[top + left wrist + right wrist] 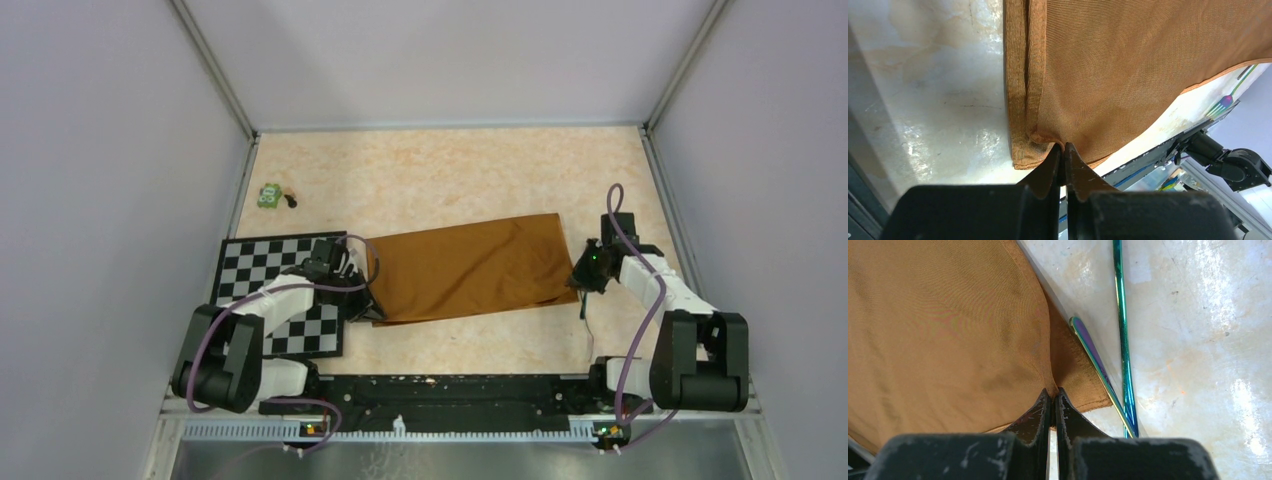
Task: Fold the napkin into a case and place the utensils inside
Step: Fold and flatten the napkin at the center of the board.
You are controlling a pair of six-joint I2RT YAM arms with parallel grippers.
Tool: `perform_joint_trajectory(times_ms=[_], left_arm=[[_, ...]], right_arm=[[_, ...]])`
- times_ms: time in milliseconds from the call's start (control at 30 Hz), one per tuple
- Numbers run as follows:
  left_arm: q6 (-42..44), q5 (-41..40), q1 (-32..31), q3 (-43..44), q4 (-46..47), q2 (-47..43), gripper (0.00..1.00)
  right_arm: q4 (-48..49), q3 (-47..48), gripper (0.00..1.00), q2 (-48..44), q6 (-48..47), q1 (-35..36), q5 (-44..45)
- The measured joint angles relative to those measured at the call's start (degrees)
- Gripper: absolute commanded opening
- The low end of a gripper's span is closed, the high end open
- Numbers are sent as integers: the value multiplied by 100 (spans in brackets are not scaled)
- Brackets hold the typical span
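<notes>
Left gripper (pixel 1064 146), right gripper (pixel 1053 392) — each nipped tight on napkin (pixel 465 268) end; rust-orange, folded flat.

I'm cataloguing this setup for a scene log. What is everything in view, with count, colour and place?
napkin: one, rust-orange, folded flat across the middle of the table
utensils: at least two slender pieces, rainbow-iridescent, on the table by the napkin's right edge
checkered mat: one, black and white, near left, partly under the left arm
green toy: one, green, far left of the table
small dark piece: one, black, just right of the green toy
table: one, mottled beige
left gripper: one, black, shut on the napkin's left end
right gripper: one, black, shut on the napkin's right end
</notes>
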Motion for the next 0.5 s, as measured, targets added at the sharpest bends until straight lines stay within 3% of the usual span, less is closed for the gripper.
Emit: perform_joint_trajectory(times_ms=[200, 267, 333, 500], left_arm=[[-57, -70, -17, 0, -11, -2, 23], [-61, -101, -22, 0, -46, -17, 34], [-44, -127, -22, 0, -142, -94, 48], [-107, -385, -26, 195, -850, -1038, 69]], right_arm=[[28, 0, 2, 0, -2, 0, 39], [33, 0, 16, 0, 0, 0, 37], [7, 0, 36, -20, 26, 0, 46], [-343, 0, 60, -743, 170, 0, 66]])
